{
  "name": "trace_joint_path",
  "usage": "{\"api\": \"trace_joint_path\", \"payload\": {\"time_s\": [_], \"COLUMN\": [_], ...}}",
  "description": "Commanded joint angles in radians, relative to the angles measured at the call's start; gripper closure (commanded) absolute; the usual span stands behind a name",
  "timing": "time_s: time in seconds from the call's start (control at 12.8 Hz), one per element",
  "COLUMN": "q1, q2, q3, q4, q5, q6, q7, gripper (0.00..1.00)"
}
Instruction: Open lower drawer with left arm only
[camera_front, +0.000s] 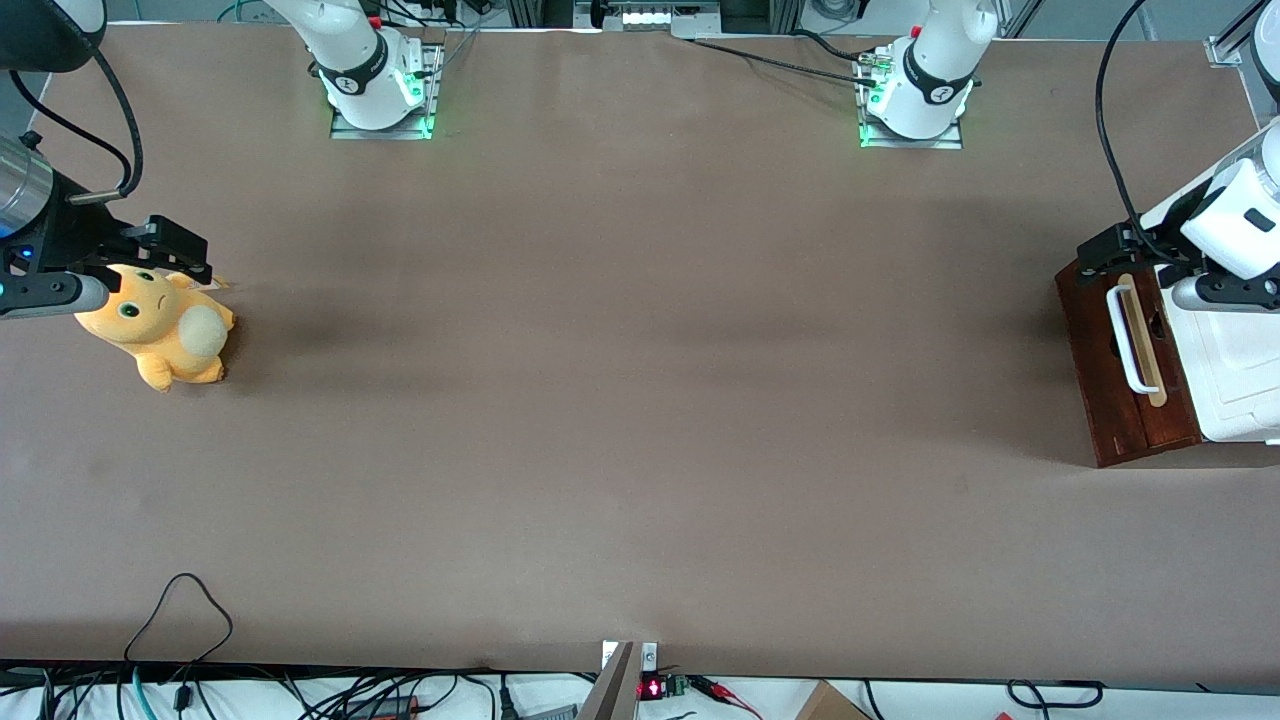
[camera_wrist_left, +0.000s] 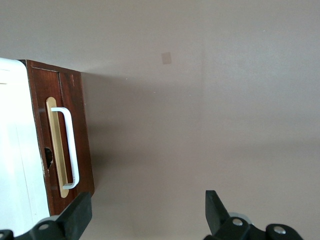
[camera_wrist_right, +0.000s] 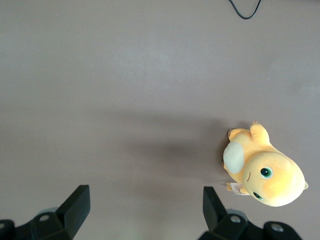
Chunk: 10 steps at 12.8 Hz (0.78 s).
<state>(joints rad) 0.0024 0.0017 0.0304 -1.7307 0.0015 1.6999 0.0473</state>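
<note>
The left arm (camera_front: 1235, 225) is seen at about 3 o'clock on the table (camera_front: 640, 400) in the front view, at the working arm's end. Its gripper (camera_front: 1100, 255) is held over the 12 o'clock end of the lower drawer (camera_front: 1135, 425), the end farther from the front camera. In the left wrist view the gripper (camera_wrist_left: 145, 212) is shown with its two black fingers (camera_wrist_left: 75, 217) spread wide and nothing held between them. Bare table is seen in the gap.

The drawer is found at 3 o'clock on the table. Its dark red-brown front is turned toward the table's middle, at 9 o'clock from the white panel (camera_front: 1240, 380) that it lies against. A white loop handle (camera_front: 1125, 340) is fixed along the front, running from 12 to 6 o'clock, and a pale tan strip (camera_front: 1147, 345) is set just beside it on the panel side. In the wrist view the drawer front (camera_wrist_left: 82, 140), the handle (camera_wrist_left: 72, 150) and the strip (camera_wrist_left: 52, 145) are shown apart from the fingers; no contact is seen. A small dark hole (camera_wrist_left: 48, 156) is visible at the strip's edge.

A yellow plush toy (camera_front: 160, 330) is seen at 9 o'clock, toward the parked arm's end. A black cable (camera_front: 180, 610) is looped onto the table at about 7 o'clock.
</note>
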Motion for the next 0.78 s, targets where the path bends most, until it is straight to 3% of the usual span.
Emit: {"api": "trace_joint_path", "payload": {"time_s": [0.0, 0.7], "q1": [0.007, 0.008], "q2": [0.001, 0.006], "q3": [0.003, 0.005], "q4": [0.043, 0.051], "q5": [-0.038, -0.052], "q6": [-0.070, -0.083], "q7": [0.034, 0.031], "gripper": [0.00, 0.00]}}
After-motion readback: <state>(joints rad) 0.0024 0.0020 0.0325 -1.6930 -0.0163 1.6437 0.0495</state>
